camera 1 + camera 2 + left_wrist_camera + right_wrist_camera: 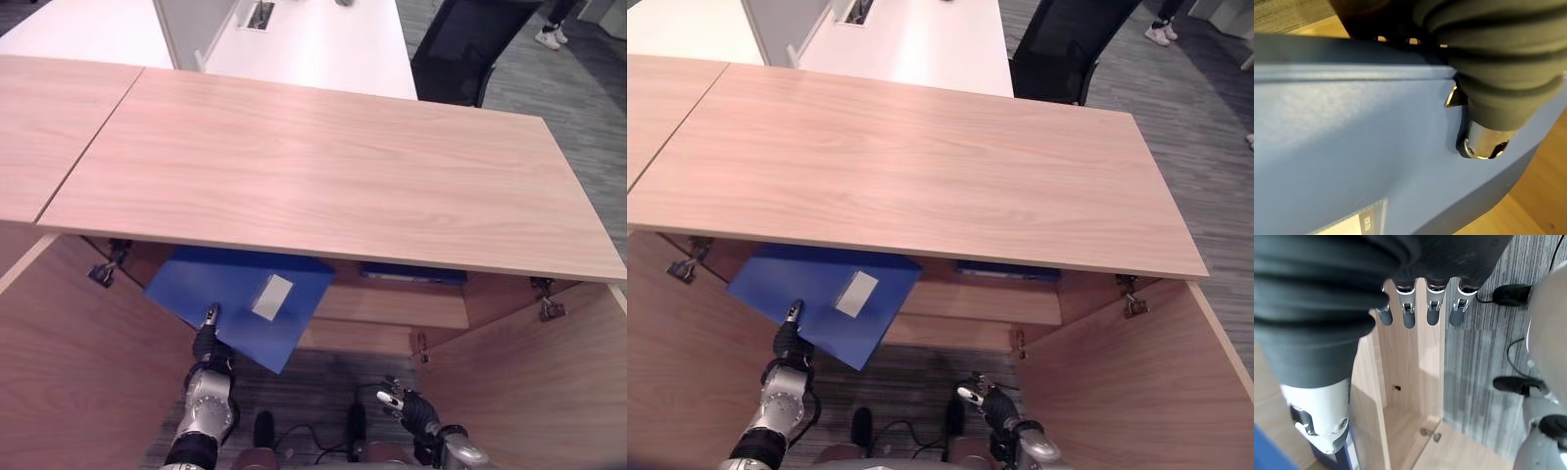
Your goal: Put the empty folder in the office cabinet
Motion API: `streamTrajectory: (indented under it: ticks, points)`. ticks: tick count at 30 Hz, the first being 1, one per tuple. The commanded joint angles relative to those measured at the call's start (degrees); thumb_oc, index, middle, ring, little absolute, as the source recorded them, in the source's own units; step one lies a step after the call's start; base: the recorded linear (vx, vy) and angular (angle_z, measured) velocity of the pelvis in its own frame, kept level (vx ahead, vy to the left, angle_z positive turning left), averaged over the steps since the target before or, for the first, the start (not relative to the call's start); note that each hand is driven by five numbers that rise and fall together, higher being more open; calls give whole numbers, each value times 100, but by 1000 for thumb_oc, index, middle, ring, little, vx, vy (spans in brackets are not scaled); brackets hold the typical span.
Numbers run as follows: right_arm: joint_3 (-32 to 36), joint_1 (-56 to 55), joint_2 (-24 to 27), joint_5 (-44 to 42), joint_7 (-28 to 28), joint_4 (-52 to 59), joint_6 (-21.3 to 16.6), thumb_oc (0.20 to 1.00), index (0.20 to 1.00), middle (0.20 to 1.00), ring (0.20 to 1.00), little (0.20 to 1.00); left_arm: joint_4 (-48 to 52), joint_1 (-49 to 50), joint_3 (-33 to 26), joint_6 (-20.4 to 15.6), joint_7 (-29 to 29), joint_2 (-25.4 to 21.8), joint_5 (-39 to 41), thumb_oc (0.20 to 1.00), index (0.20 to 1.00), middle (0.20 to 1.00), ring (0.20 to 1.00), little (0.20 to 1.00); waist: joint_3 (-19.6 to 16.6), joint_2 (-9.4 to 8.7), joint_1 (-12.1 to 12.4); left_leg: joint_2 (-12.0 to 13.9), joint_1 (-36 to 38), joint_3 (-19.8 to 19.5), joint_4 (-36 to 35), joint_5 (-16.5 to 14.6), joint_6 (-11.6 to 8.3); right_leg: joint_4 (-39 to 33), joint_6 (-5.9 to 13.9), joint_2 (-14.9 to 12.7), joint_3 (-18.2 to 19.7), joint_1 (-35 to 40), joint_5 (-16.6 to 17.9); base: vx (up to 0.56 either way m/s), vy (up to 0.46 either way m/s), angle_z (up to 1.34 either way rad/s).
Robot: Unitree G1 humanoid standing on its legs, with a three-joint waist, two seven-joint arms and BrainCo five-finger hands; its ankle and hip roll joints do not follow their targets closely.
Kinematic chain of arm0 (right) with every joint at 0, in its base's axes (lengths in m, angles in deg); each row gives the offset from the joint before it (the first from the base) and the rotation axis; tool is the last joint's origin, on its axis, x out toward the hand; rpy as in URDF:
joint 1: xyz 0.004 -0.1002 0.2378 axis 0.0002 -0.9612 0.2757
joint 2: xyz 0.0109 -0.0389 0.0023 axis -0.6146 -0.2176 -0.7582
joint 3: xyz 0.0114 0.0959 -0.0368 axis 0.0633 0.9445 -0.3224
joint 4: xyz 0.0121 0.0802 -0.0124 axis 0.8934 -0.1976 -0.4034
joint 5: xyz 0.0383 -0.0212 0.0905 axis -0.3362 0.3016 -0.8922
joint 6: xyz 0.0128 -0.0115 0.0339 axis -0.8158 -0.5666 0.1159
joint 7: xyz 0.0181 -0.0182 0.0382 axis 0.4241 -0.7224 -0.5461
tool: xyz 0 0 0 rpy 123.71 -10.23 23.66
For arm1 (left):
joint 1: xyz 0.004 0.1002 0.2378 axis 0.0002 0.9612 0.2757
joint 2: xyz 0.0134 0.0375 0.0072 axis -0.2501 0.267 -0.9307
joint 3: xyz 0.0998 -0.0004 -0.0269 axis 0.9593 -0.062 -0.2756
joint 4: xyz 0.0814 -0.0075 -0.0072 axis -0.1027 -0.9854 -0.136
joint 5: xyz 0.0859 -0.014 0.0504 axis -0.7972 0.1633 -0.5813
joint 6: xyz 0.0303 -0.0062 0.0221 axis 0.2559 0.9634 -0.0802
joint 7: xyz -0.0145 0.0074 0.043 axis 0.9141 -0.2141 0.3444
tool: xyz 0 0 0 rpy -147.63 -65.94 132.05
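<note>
The blue folder (240,299) with a white label (272,297) is tilted at the cabinet's opening, its far part hidden under the wooden cabinet top (323,166). My left hand (208,341) grips the folder's near edge from below. In the left wrist view the thumb (1483,146) presses on the blue cover (1352,147). My right hand (404,402) hangs low in front of the cabinet, apart from the folder, fingers (1432,308) straight and holding nothing.
Both cabinet doors stand open, left door (69,362) and right door (539,392). Another blue item (411,273) lies on the inner shelf (392,305). Behind the cabinet are a white desk (313,39), a black chair (458,49) and a person's shoes (549,37).
</note>
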Motion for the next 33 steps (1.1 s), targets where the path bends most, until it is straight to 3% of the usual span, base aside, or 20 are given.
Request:
streamTrajectory:
  ticks: [1, 7, 15, 17, 20, 28, 29, 30, 31, 32, 33]
  points:
    - [22, -30, 17, -159, 104, 283, -212, 1000, 1000, 1000, 1000, 1000, 220, -793, -45, -300, 212, -259, 142, 200, 200, 200, 200, 200, 13, -254, 20, -210, 17, -53, 14, -600, 190, 645, 200, -307, -114, -225, -411, 27, -83, 13]
    - [-178, 78, 225, -218, 145, 338, -185, 1000, 1000, 1000, 1000, 1000, -217, -1659, -131, -430, 27, -402, 395, 200, 200, 200, 200, 200, 184, -282, -166, -20, -100, -8, 73, -571, 93, 627, 114, -138, -107, -354, -468, -11, -85, 1]
    - [-451, 345, 358, -542, 73, 478, -286, 1000, 1000, 1000, 1000, 1000, -804, -3265, -246, -662, -255, -995, 844, 200, 200, 200, 200, 200, 525, -438, -364, 205, -496, -10, 264, -479, 16, 1084, 5, 43, -74, -901, -650, -56, -60, -5]
    - [-568, 503, 440, -642, 9, 429, -343, 1000, 1000, 1000, 1000, 1000, -1074, -4110, -212, -775, -373, -1239, 1091, 200, 200, 200, 200, 200, 719, -566, -429, 248, -1068, -135, 978, -683, 14, 1402, -41, 24, -125, -1173, -786, -76, -84, 7]
    - [-614, 597, 506, -799, -12, 445, -369, 1000, 1000, 1000, 1000, 1000, -1273, -4707, -165, -841, -444, -1400, 1282, 200, 200, 200, 200, 200, 804, -656, -482, 203, -1522, -276, 1473, -828, -3, 1603, -52, 7, -180, -1391, -839, -65, -90, 15]
    - [-684, 804, 550, -1184, -28, 547, -453, 1000, 1000, 1000, 1000, 1000, -1872, -5649, -125, -850, -500, -1824, 1648, 200, 200, 200, 200, 200, 836, -663, -606, 161, -2429, -569, 2472, -1209, 34, 2383, -86, -13, -198, -2050, -1126, -17, -15, 15]
    - [-709, 850, 559, -1294, -33, 576, -467, 1000, 1000, 1000, 1000, 1000, -2054, -5890, -107, -804, -511, -1949, 1701, 200, 200, 200, 200, 200, 811, -639, -639, 183, -2611, -666, 2781, -1511, 62, 2688, -60, 29, -134, -2214, -1366, -25, 17, 12]
    - [-727, 857, 570, -1329, -23, 599, -471, 1000, 1000, 1000, 1000, 1000, -2188, -6011, -108, -759, -508, -2028, 1730, 200, 200, 200, 200, 200, 855, -663, -643, 181, -2770, -619, 2926, -1415, 83, 2772, -113, -5, -199, -2343, -1269, 74, 13, 11]
    - [-738, 871, 577, -1352, -18, 624, -470, 1000, 1000, 1000, 1000, 1000, -2283, -6117, -100, -736, -491, -2115, 1765, 200, 200, 200, 200, 200, 822, -641, -660, 191, -2834, -698, 3110, -1672, 88, 2946, -75, 31, -124, -2401, -1461, -116, 14, 3]
    - [-739, 879, 578, -1357, -19, 630, -469, 1000, 1000, 1000, 1000, 1000, -2312, -6143, -98, -727, -472, -2132, 1777, 200, 200, 200, 200, 200, 855, -663, -659, 178, -2943, -642, 3149, -1512, 101, 2930, -122, -12, -203, -2475, -1317, 90, 2, 6]
    - [-738, 887, 573, -1356, -19, 629, -467, 1000, 1000, 1000, 1000, 1000, -2323, -6156, -92, -726, -469, -2138, 1781, 200, 200, 200, 200, 200, 811, -639, -674, 184, -2903, -709, 3159, -1673, 91, 2970, -75, 25, -130, -2453, -1456, -8, 3, 6]
